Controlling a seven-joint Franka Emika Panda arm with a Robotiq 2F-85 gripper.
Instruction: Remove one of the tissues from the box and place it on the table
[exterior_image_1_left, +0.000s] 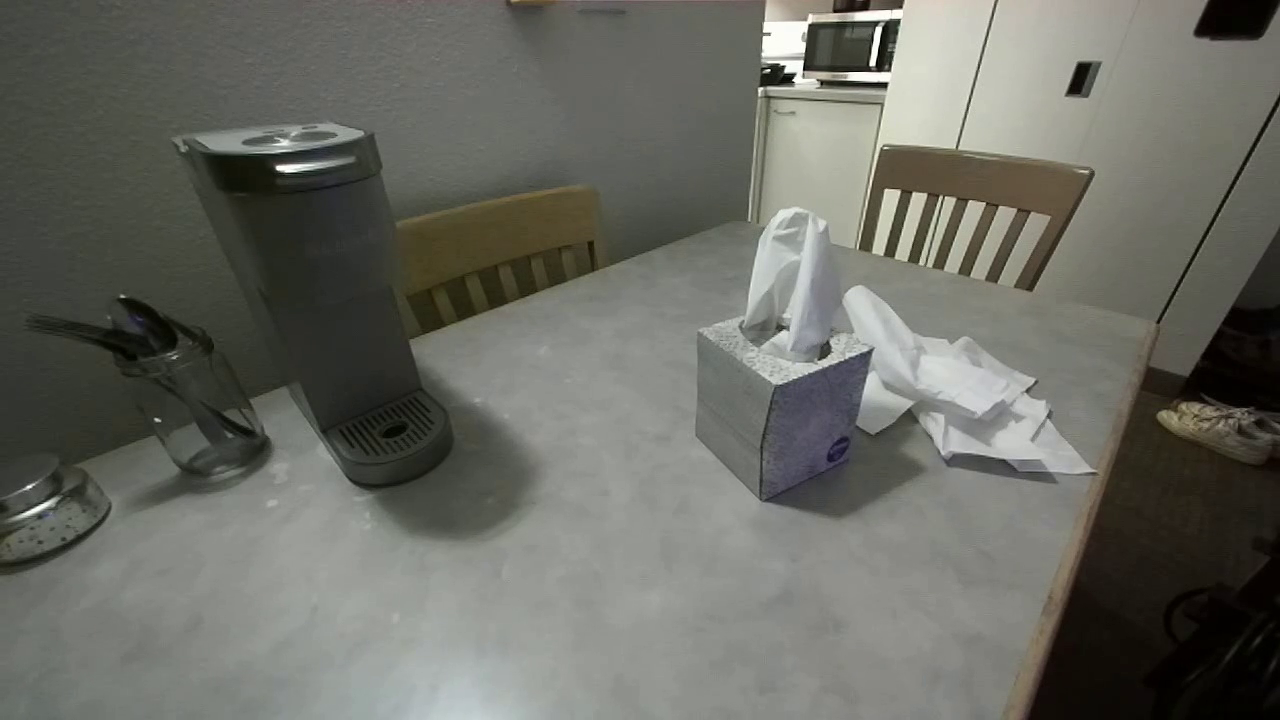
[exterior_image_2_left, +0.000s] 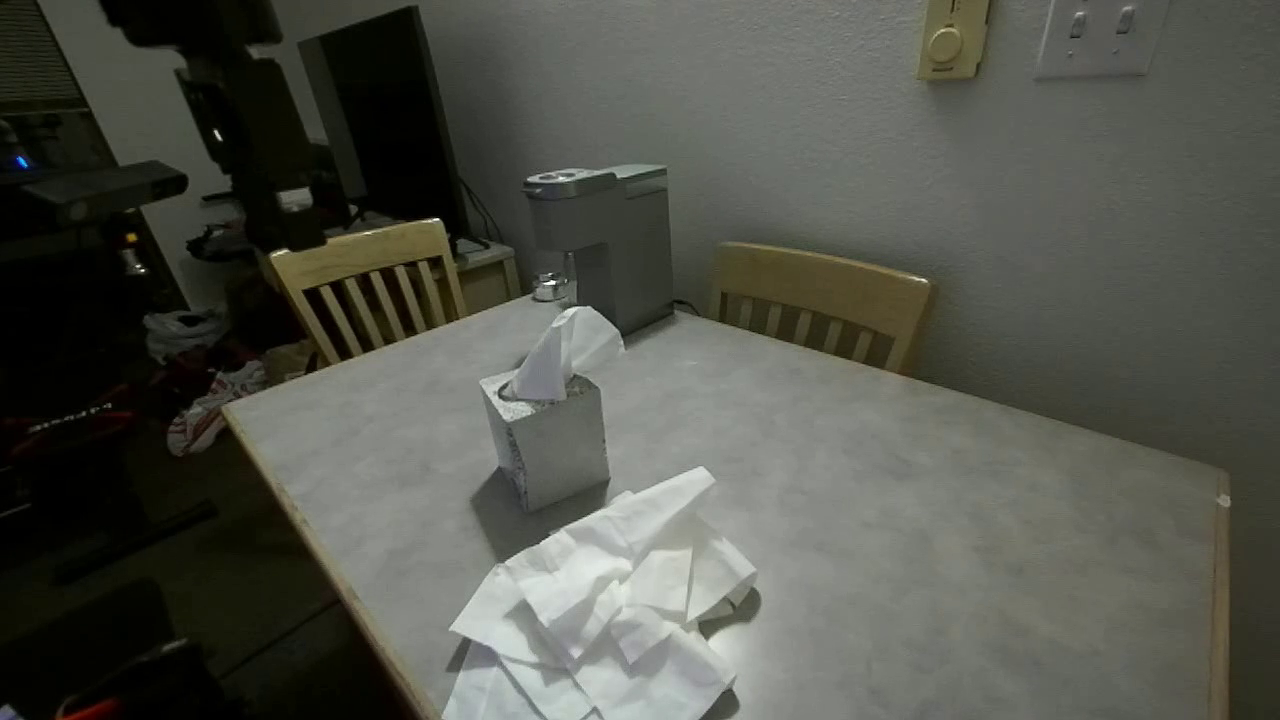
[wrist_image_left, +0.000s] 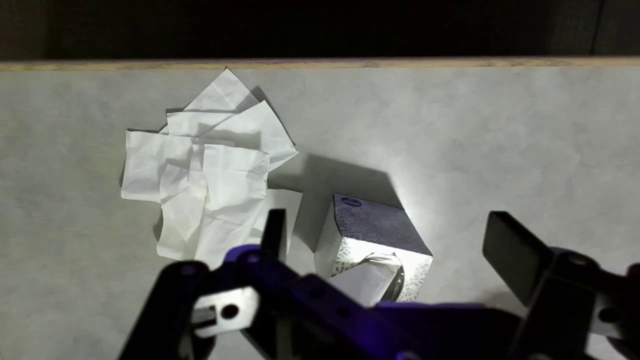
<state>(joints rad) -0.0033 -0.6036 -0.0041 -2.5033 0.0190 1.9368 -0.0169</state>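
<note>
Wrist view has the gripper (wrist_image_left: 387, 230) nearest, its two fingers spread wide and holding nothing. The step in hand, I judge, is reaching for the tissue (wrist_image_left: 367, 283) that stands up out of the box (wrist_image_left: 377, 227). To do it well, centre the fingers over the sheet, lower them until the tips straddle its upper part without meeting the cardboard, squeeze, then draw straight up, slowly; the box looks light and could lift along. Lay the sheet flat, well in from the wood-trimmed edge of the table (wrist_image_left: 525, 125).

The tissue is lower than the gripper and apart from it: in both exterior views no finger is near it, and in the wrist view it shows farther from that edge than the fingertips do, partly hidden behind the gripper's body. Beside the box, loose tissues (wrist_image_left: 220, 200) lie heaped, one point almost at the wooden edge; farthest off, in an exterior view, the coffee maker (exterior_image_2_left: 630, 250) stands at the far corner.
</note>
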